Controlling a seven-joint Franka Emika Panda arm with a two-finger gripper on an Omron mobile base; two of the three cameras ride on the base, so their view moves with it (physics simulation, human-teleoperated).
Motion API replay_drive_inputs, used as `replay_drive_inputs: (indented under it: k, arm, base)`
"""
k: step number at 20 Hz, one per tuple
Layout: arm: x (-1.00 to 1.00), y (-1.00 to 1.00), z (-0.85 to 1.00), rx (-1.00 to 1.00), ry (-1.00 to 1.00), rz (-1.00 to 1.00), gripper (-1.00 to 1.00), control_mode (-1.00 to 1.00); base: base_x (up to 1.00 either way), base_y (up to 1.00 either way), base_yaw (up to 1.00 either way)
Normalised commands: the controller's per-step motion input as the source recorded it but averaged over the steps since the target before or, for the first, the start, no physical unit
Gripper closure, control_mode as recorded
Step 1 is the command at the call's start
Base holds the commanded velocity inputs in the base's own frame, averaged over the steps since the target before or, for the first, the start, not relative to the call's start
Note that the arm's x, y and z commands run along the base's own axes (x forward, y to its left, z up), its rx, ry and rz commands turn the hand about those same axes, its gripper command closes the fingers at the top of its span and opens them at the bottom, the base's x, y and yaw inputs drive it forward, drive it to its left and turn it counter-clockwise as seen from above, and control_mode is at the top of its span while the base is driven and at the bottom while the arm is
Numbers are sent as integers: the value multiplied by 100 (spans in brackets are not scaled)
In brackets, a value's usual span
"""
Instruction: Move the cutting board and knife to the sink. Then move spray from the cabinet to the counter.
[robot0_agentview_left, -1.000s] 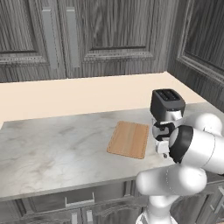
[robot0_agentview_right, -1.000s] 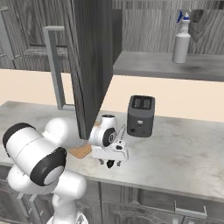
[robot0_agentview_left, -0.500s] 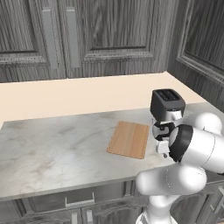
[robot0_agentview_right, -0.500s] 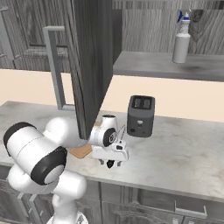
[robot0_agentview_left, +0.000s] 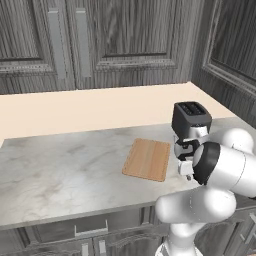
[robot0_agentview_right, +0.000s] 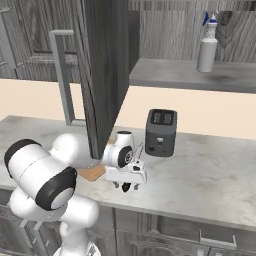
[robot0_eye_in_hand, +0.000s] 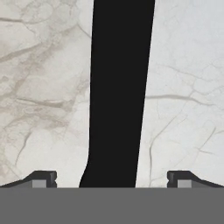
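Observation:
The knife's black handle (robot0_eye_in_hand: 120, 87) lies on the marbled counter (robot0_agentview_left: 60, 170) and runs up the middle of the hand view. My gripper (robot0_eye_in_hand: 112, 177) hangs low over it, open, with one fingertip well clear on each side of the handle. The blade is out of the hand view. From the base views the gripper (robot0_agentview_left: 186, 172) (robot0_agentview_right: 125, 187) points down at the counter in front of the toaster. The wooden cutting board (robot0_agentview_left: 147, 159) (robot0_agentview_right: 92, 173) lies flat just left of the gripper. The spray (robot0_agentview_right: 207, 47) stands upright on the shelf of the open cabinet (robot0_agentview_right: 180, 75), up and to the right.
A black toaster (robot0_agentview_left: 191, 119) (robot0_agentview_right: 161, 132) stands right behind the gripper. The open cabinet door (robot0_agentview_right: 105, 75) with its long bar handle (robot0_agentview_right: 62, 75) juts out over the counter above my arm. Closed upper cabinet doors (robot0_agentview_left: 125, 35) line the back wall.

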Motion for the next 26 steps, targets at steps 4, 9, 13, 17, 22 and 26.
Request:
replay_drive_inputs:
  k: [4, 9, 13, 17, 22, 26]
  arm:
    - [0, 0, 0, 0, -3, 0, -100, -100]
    - [0, 0, 0, 0, -10, 0, -100, -100]
    - [0, 0, 0, 0, -8, 0, -100, -100]
    - [0, 0, 0, 0, -2, 0, -100, -100]
    - [0, 0, -1, 0, 0, 0, -100, -100]
    - [0, 0, -11, 0, 0, 0, -100, -100]
  base:
    - [0, 0, 0]
    - [0, 0, 0]
    - [0, 0, 0]
    - [0, 0, 0]
    - [0, 0, 0]
    - [0, 0, 0]
